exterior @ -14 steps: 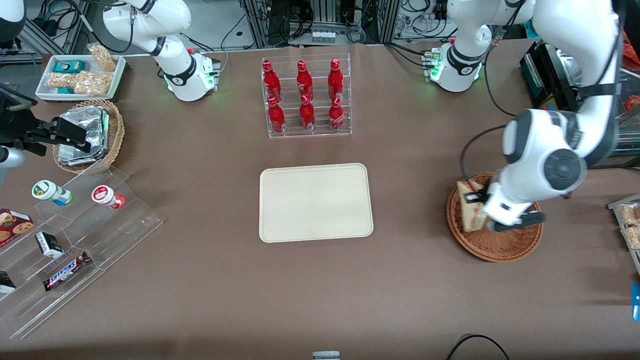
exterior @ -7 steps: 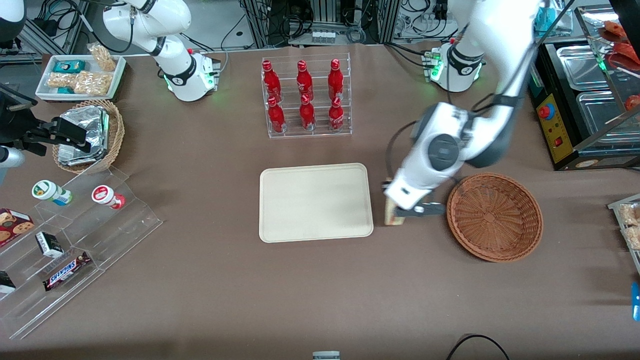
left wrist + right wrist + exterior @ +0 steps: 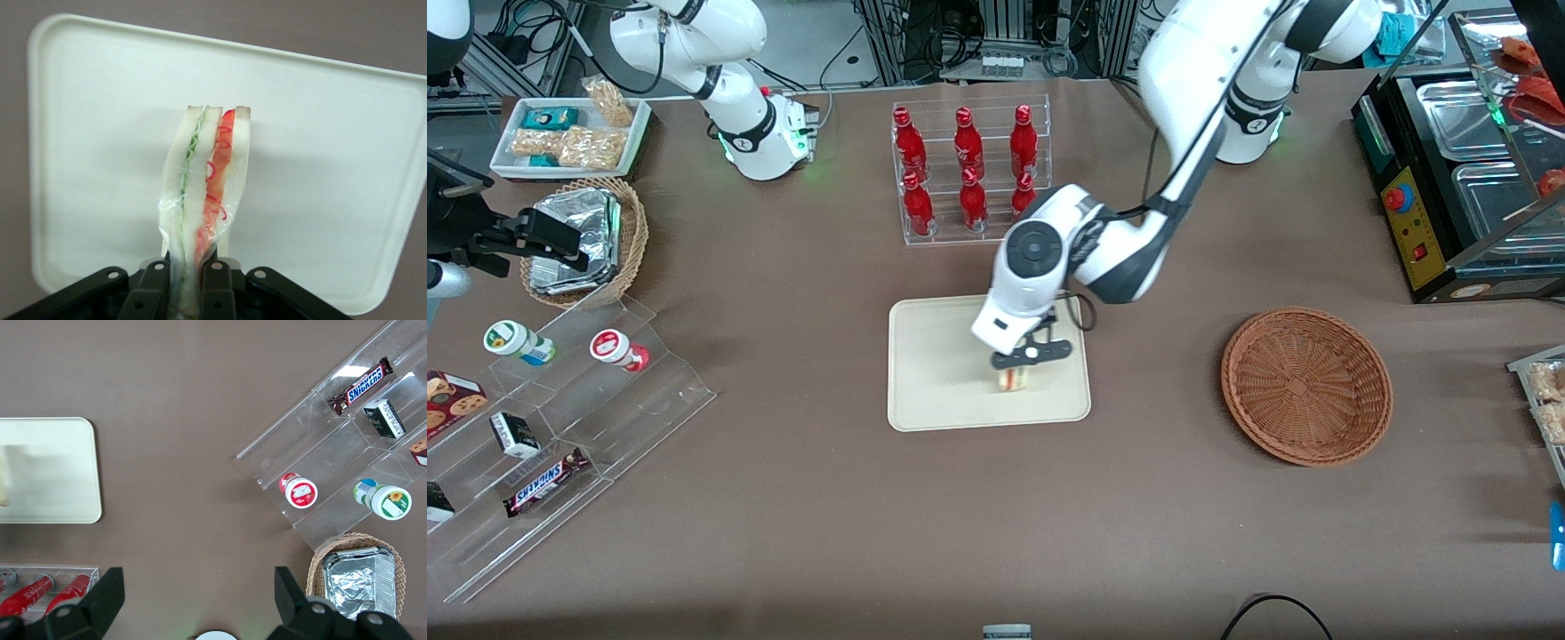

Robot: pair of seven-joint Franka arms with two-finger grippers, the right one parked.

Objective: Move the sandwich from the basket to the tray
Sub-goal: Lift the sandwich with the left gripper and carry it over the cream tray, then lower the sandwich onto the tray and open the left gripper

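Observation:
My gripper is shut on the sandwich, a plastic-wrapped wedge of white bread with green and red-orange filling. It hangs over the cream-beige tray, over the part toward the working arm's end; whether it touches the tray I cannot tell. The reddish-brown wicker basket sits empty on the table toward the working arm's end.
A clear rack of red bottles stands farther from the front camera than the tray. Toward the parked arm's end are a tan basket of foil packets, a white snack tray and a clear stepped display.
The gripper carried the sandwich up out of the basket, across the bare table, and now holds it over the tray. The basket is left empty.

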